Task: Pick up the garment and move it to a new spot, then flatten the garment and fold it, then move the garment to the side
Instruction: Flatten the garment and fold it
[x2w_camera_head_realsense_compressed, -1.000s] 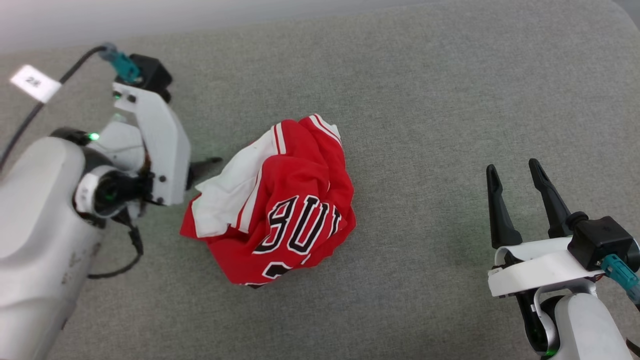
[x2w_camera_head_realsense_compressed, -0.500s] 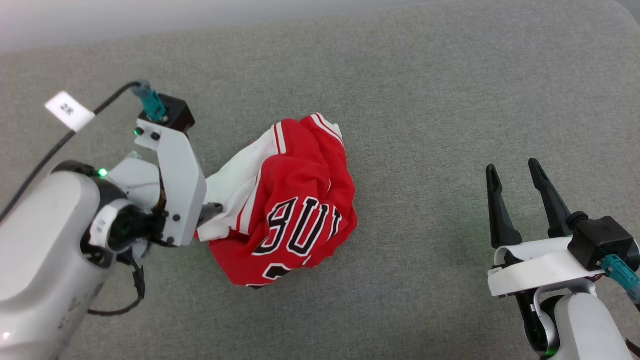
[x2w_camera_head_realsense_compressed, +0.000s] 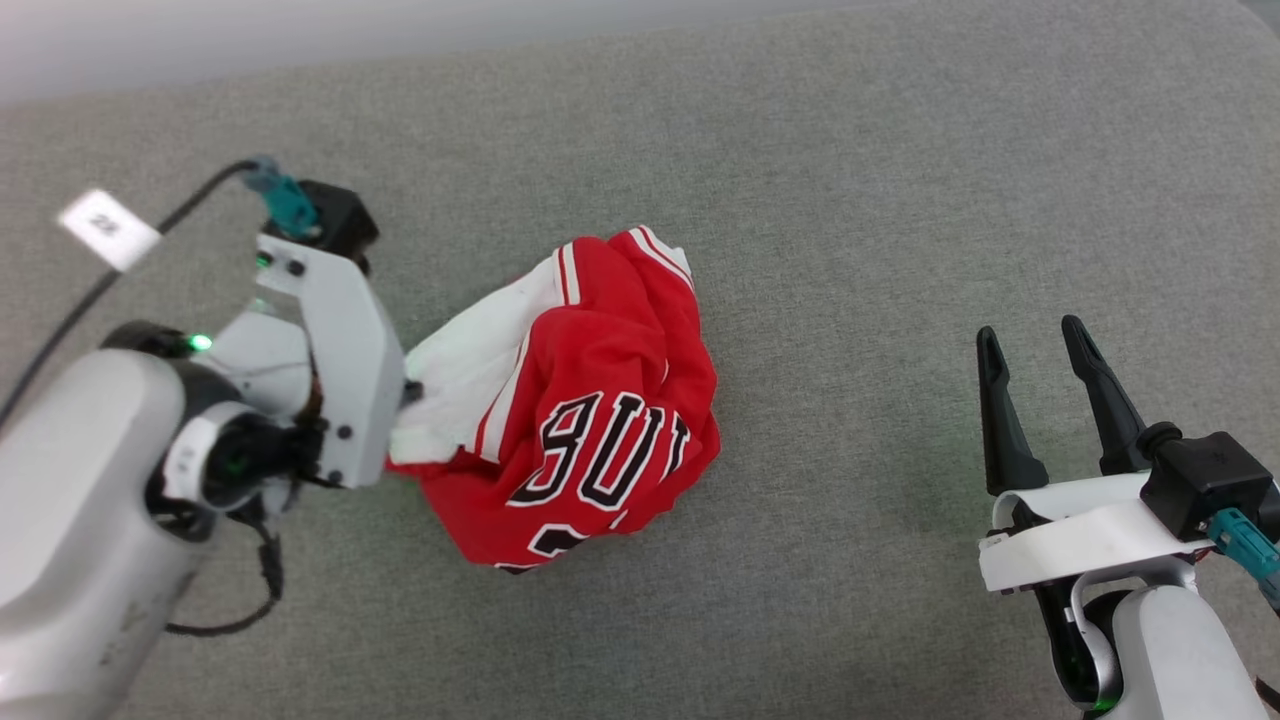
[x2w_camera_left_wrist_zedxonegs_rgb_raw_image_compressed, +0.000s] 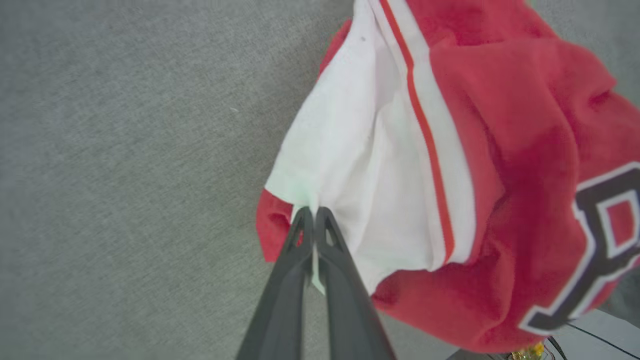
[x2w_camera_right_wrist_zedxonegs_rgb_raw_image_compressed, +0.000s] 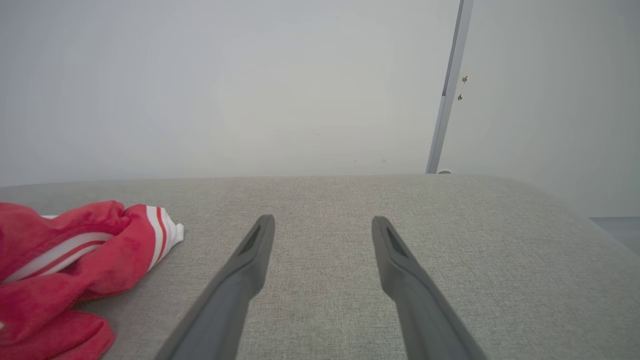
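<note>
Head view: the shirt (x2w_camera_head_realsense_compressed: 570, 400) is lying crumpled in a heap near the middle of a grey cushion (x2w_camera_head_realsense_compressed: 850, 200), red cloth bunched up with black, white-edged letters facing up and a white sleeve spilling toward the robot's left. The left gripper (x2w_camera_head_realsense_compressed: 408, 392) is reaching in from the left, and its tips are sitting right at the edge of that white sleeve, mostly hidden behind the pale wrist bracket. The right gripper (x2w_camera_head_realsense_compressed: 1029, 332) is waiting at the lower right, well apart from the shirt, its two dark fingers pointing up and standing wide apart with nothing between them.

Left wrist view: the two fingers are pressing together, and a fold of the white sleeve is being pinched between their tips. A red stripe is running down the sleeve, and the red body with part of a letter is bulging to the right.

Right wrist view: the fingers are spreading wide over bare cushion. The shirt is lying off to the left, touching neither finger. A pale wall (x2w_camera_right_wrist_zedxonegs_rgb_raw_image_compressed: 250, 90) is rising behind the cushion.
</note>
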